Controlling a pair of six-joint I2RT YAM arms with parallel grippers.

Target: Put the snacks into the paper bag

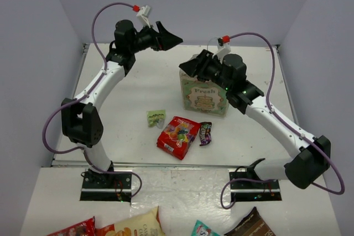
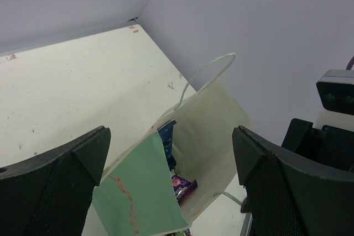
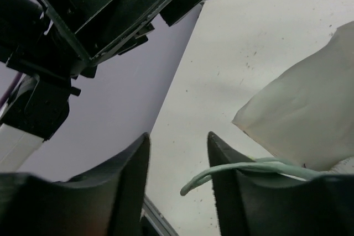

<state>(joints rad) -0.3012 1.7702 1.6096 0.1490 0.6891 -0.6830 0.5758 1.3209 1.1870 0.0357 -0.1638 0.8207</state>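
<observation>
Your right gripper at the paper bag top edge, jaws partly parted, bag handle across one finger, your left gripper wide and empty beyond, blue chip bag inside, tiny green packet, red candy bag, purple candy pack lying in front.

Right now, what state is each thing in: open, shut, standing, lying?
paper bag: standing, mouth open.
blue chip bag: inside the paper bag.
red candy bag: lying flat outside it.
tiny green packet: lying outside it.
purple candy pack: lying outside it.
left gripper: open, empty, raised.
right gripper: open, at the bag's top.
</observation>
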